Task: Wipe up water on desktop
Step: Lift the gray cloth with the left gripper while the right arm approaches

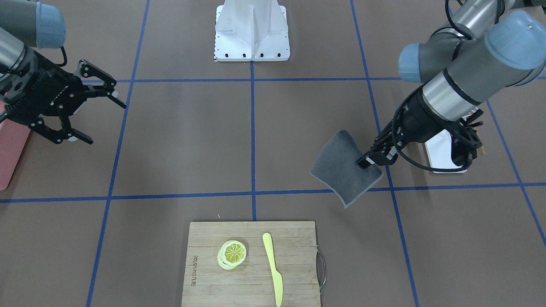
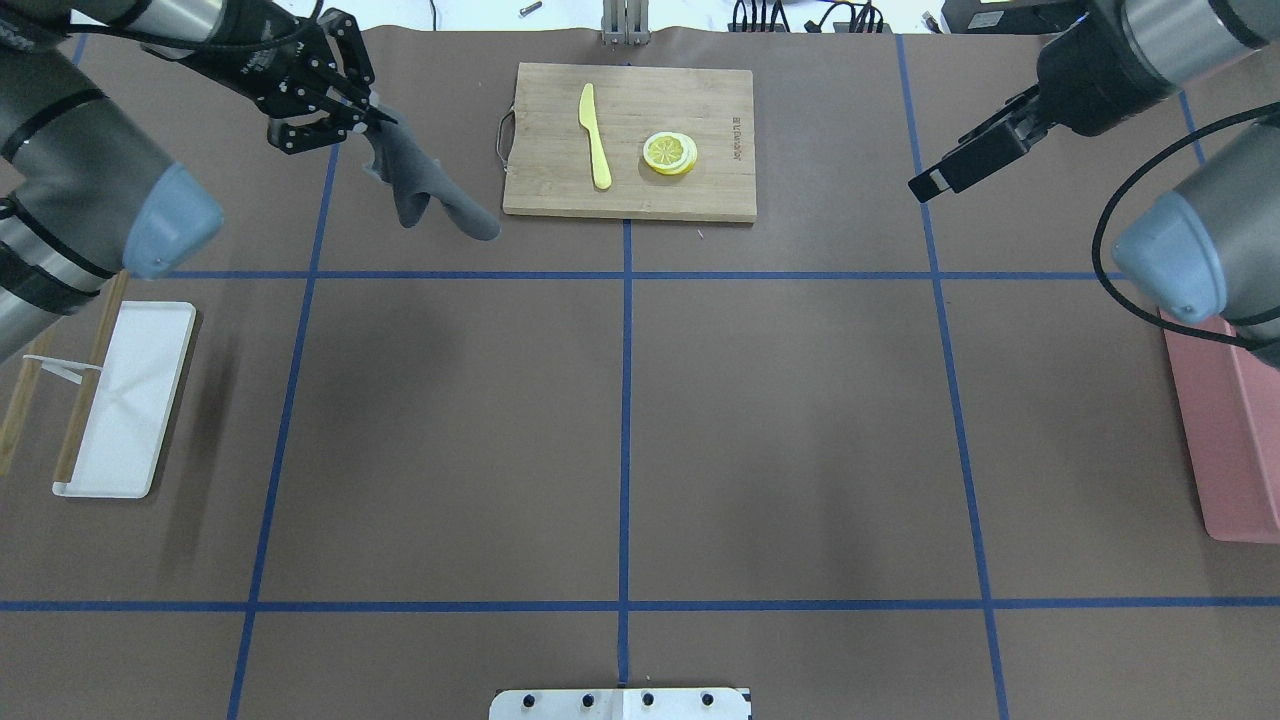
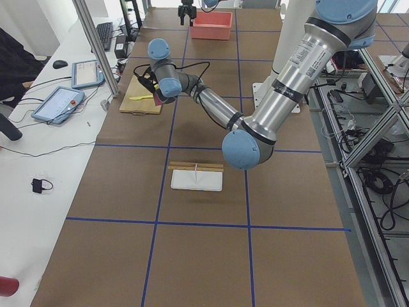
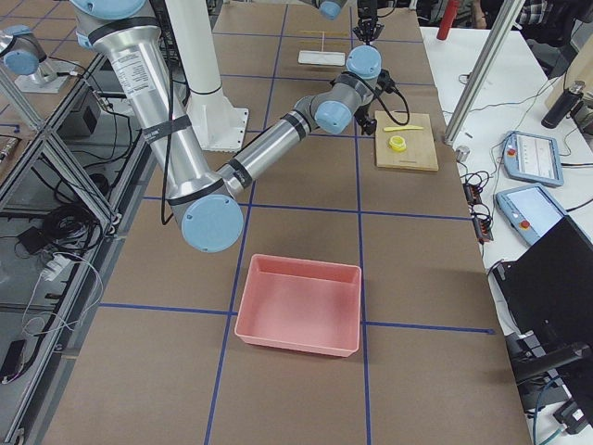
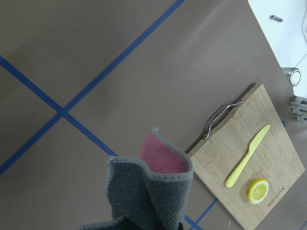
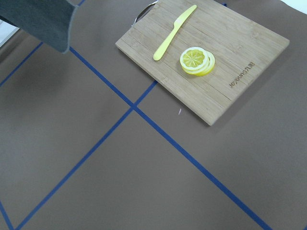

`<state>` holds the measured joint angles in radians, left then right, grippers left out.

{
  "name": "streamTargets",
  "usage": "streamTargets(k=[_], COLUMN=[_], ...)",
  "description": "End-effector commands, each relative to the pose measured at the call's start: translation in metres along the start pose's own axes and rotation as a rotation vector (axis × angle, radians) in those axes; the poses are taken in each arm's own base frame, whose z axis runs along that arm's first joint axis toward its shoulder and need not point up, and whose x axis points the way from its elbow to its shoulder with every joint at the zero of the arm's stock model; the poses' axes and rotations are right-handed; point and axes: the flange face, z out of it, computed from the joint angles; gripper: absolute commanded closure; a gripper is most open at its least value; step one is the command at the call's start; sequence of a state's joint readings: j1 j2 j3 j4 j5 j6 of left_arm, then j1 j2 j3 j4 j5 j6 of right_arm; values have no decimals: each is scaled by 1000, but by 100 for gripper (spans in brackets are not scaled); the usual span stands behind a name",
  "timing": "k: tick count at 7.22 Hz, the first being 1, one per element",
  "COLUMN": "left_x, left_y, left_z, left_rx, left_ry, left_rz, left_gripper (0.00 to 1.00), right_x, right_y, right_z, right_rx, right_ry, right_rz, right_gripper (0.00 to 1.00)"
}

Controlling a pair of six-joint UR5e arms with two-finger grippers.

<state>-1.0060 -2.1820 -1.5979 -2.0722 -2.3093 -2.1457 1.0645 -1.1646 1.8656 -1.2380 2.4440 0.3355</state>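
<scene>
**Cloth gripped, wiping not yet begun**

The left arm's jaws are clenching an edge of the grey cloth (image 1: 346,168), which is hanging over the desk (image 2: 780,420) just beside the handle end of the bamboo cutting board (image 2: 700,195). The right arm's jaws are standing spread and empty, well apart. No water is showing on the brown surface, so the wiping looks not yet started. The board, carrying lemon slices (image 2: 670,153) and a yellow knife (image 2: 596,140), is lying nearest. The white tray (image 2: 140,430) and pink bin (image 2: 1230,450) are sitting at the desk's ends.
</scene>
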Motion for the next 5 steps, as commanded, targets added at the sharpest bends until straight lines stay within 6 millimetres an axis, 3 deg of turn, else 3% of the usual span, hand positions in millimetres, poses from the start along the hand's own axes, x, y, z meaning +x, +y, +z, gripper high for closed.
streamTargets(k=[1, 2, 3, 5], left_x=[31, 42, 48, 54], left_y=[78, 104, 116, 141], left_z=[32, 35, 33, 34], left_rx=[34, 34, 22, -6], left_ry=[11, 2, 10, 15], left_rz=[-101, -137, -168, -188], left_gripper=[100, 100, 100, 100], right_x=[-52, -84, -123, -172], right_y=[-4, -4, -5, -11], right_z=[40, 72, 102, 130], right_rx=[141, 178, 206, 249], right_ry=[5, 11, 3, 0], right_rz=[-48, -86, -84, -96], right_gripper=[0, 0, 0, 0])
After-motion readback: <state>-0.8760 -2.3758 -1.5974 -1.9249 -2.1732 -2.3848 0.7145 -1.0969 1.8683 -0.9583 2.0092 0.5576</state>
